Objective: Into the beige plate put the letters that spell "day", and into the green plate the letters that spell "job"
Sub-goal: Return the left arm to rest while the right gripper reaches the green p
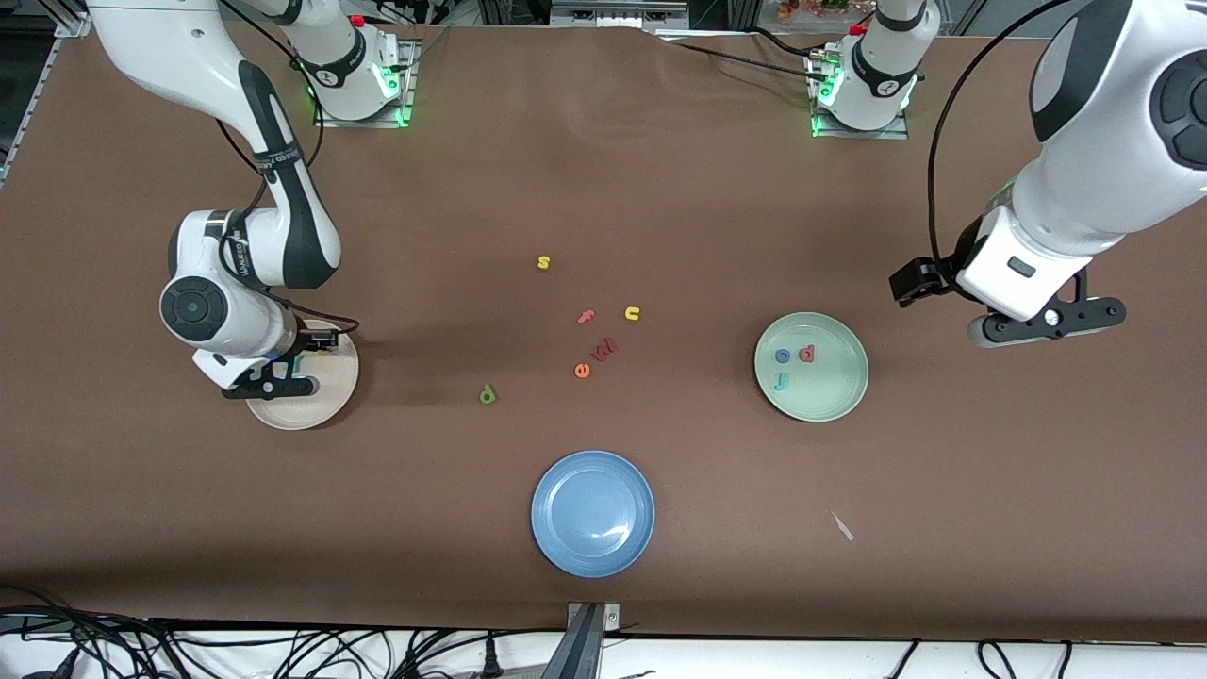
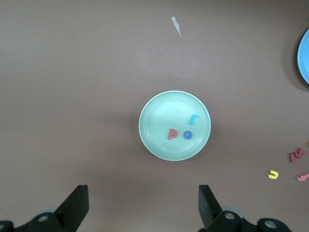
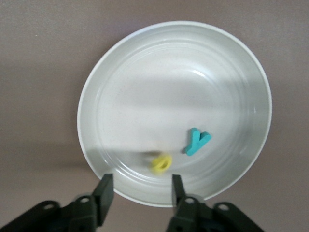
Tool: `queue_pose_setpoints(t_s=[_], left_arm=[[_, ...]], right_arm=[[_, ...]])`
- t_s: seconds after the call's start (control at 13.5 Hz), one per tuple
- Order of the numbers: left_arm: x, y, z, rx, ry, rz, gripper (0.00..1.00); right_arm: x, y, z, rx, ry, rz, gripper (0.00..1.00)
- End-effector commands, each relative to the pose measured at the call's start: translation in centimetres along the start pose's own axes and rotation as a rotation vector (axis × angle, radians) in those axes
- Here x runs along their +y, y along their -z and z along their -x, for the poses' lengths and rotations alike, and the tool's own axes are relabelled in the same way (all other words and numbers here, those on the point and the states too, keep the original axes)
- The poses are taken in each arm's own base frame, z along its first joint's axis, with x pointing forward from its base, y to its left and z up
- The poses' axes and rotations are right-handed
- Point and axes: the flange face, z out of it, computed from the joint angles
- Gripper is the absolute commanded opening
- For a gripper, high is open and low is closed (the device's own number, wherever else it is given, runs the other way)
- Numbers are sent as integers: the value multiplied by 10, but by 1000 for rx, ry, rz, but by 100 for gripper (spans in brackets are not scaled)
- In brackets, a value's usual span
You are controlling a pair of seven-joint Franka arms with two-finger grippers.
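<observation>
Right wrist view: yellow letter [image 3: 161, 163] blurred over beige plate [image 3: 145, 72].

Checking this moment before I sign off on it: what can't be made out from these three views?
- Front view: most of the beige plate and any letters in it are covered by the right gripper and its arm.
- Right wrist view: the yellow letter is blurred, so its shape is unclear; the teal y is clear.
- Left wrist view: the blue plate is cut off by the picture's edge.
- Front view: the loose red letters are small and hard to read.
</observation>
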Motion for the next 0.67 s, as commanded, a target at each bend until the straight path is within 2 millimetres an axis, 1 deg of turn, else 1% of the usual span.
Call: queue_pose_setpoints(t_s=[0.0,0.07,0.15,0.3,0.44,0.52,0.59], left_arm=[[-41,-2,14,-21,3,30,100],[-54,-5,18,4,-2,35,100],[-65,-9,23,36,1,43,100],[-71,-17,40,85,-4,53,100],[-75,-8,58,129,-7,56,100],[-75,-7,63,128,-17,60,100],[-73,-7,64,124,-36,59,100]], right_arm=[[-14,16,-7,2,-10,0,100],[-22,24,-9,-2,2,0,100],[-24,30,-11,-3,4,-1,100],[-50,39,-12,8,43,-9,100],[-80,46,-14,26,83,-21,100],[-86,45,-18,34,112,-21,100],[-102,47,-21,42,137,-29,100]])
